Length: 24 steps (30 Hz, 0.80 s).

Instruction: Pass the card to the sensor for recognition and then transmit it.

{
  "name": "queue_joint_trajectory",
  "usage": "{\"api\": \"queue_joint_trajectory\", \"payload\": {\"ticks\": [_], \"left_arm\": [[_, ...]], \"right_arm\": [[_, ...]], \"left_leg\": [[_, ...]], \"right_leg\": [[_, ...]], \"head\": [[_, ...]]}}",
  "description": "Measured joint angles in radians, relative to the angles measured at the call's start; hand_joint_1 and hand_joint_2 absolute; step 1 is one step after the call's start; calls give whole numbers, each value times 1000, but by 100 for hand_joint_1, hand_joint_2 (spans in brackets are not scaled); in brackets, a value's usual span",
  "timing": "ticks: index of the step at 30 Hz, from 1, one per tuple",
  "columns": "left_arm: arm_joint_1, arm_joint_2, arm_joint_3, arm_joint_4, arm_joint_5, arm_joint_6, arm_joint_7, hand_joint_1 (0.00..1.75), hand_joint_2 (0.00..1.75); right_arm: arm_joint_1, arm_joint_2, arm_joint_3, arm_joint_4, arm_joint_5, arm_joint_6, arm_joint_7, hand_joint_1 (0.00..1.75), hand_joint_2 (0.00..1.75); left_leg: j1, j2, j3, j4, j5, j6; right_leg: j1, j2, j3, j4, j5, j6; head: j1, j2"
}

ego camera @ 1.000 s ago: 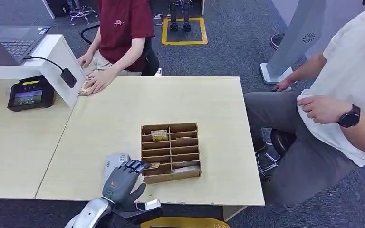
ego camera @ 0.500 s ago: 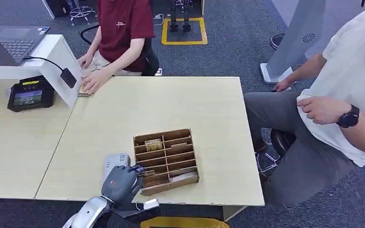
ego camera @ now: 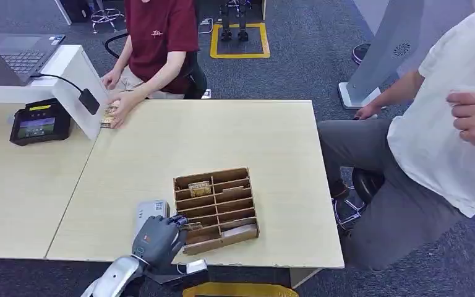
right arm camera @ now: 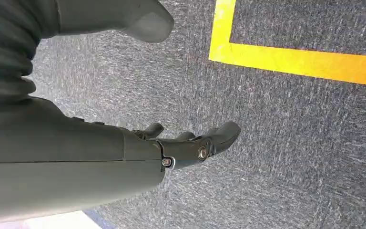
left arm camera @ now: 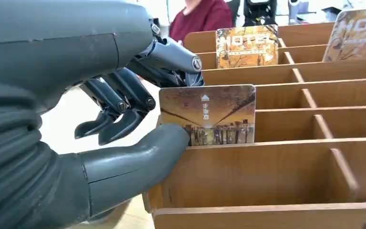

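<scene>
At the rack's (left arm camera: pixel 286 167) near slot, left hand (left arm camera: pixel 124 109) pinches the upright card (left arm camera: pixel 214 114)

You're looking at a pale beige table (ego camera: pixel 235 133) on dark grey speckled carpet (ego camera: pixel 309 55), which carries a yellow square outline (ego camera: pixel 240 54). The slotted rack (ego camera: pixel 218 210) is plain brown wood. The card (left arm camera: pixel 208 114) pinched by your dark grey left hand (left arm camera: pixel 100 95) has an amber-and-brown street scene with a small white arrow and white characters. Another card (left arm camera: pixel 247 46) standing in the rack shows orange-brown tones with pale "HOTEL" lettering. The reader (ego camera: pixel 39 122) is black with a yellow strip and a blue-lit screen. 1 person (ego camera: pixel 161 37) wears maroon, the other (ego camera: pixel 451 105) white with grey trousers. Your right hand (right arm camera: pixel 190 143) is dark grey too.
</scene>
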Motion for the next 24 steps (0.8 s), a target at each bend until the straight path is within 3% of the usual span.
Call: {"api": "queue_joint_trajectory", "payload": {"ticks": [3,6,8,9,11,13,19,24], "left_arm": [[-3,9,4,-2,43,-1,-32,175,175],[-11,65,18,-50,212,-6,-136,175,175],[-28,152,58,-141,406,-58,-234,175,175],[-42,217,94,-189,507,-100,-277,175,175],[-68,318,204,-284,688,-225,-346,175,175],[-89,384,335,-364,771,-340,-389,175,175],[-112,534,604,-524,919,-465,-402,175,175],[-110,589,723,-583,933,-483,-399,175,175]], "right_arm": [[0,0,-1,0,0,1,-4,0,175],[0,0,-2,0,0,4,-11,0,175],[-1,0,-3,0,0,7,-15,0,175],[-1,0,-4,0,0,7,-19,0,175],[-1,-1,-7,0,0,7,-25,0,175],[-2,-1,-12,0,0,8,-26,0,175],[-7,-4,-18,0,-1,11,-26,0,175],[-13,-4,-20,0,-3,15,-26,0,175]], "left_leg": [[0,0,0,0,0,0],[1,0,0,0,1,-1],[3,0,0,0,2,-3],[4,0,0,0,2,-3],[6,1,0,0,3,-5],[6,0,0,0,3,-6],[7,1,0,0,4,-7],[7,1,0,0,4,-7]], "right_leg": [[0,0,0,0,0,0],[1,0,0,1,0,0],[2,1,0,1,1,-2],[3,1,-1,1,2,-3],[6,1,-1,1,2,-5],[6,0,-1,2,2,-5],[7,1,-1,2,2,-6],[6,1,-1,2,2,-6]], "head": [[0,0],[0,0],[0,0],[0,0],[0,0],[-1,0],[0,0],[0,0]]}}
